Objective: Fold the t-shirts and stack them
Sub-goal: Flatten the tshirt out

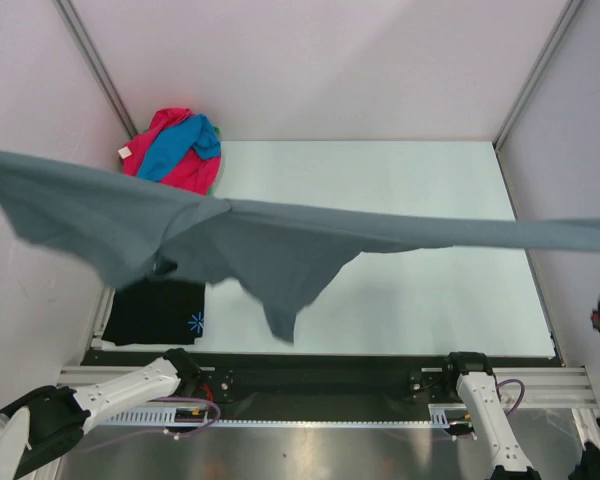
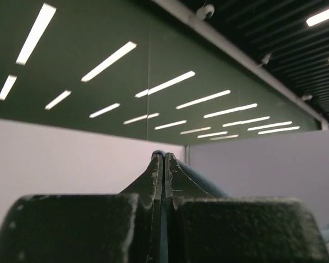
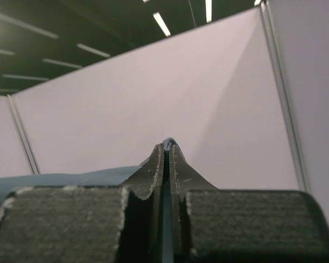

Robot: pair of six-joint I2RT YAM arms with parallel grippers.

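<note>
T-shirt in slate grey [image 1: 280, 240] stretched mid-air above the surface [image 1: 430, 290].
Left end effector [image 2: 164, 164] and right end effector [image 3: 167, 156] pinch it, fully closed; black shirt [image 1: 155, 312] folded near-left, pink and blue shirts [image 1: 175, 150] heaped far-left.

Pale table [image 1: 410, 300]: black t-shirt [image 1: 155, 312] folded at near-left corner, pink shirt [image 1: 165, 125] and blue shirt [image 1: 177, 150] bunched far-left
</note>
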